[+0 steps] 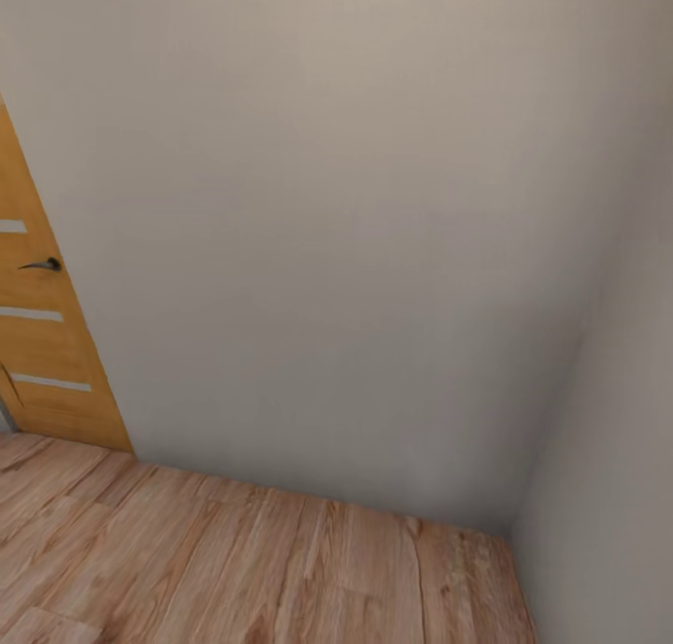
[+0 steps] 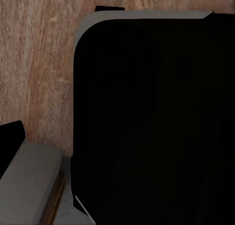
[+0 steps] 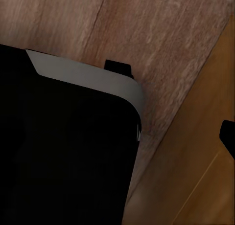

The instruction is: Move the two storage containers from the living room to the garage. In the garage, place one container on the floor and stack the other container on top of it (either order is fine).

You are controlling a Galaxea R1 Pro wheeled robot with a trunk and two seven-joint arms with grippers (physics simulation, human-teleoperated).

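Head view: bare wall (image 1: 355,233) ahead, wooden door (image 1: 37,345) at 9 o'clock, plank floor (image 1: 234,560) below; gripper state cannot be told.

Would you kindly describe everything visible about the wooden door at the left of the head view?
The door is honey-coloured wood with a smooth finish, cut off by the picture's left edge. It carries three pale horizontal inlay strips and a dark lever handle. It looks open, swung back against the plain grey wall, its bottom edge meeting the light wood-plank floor.
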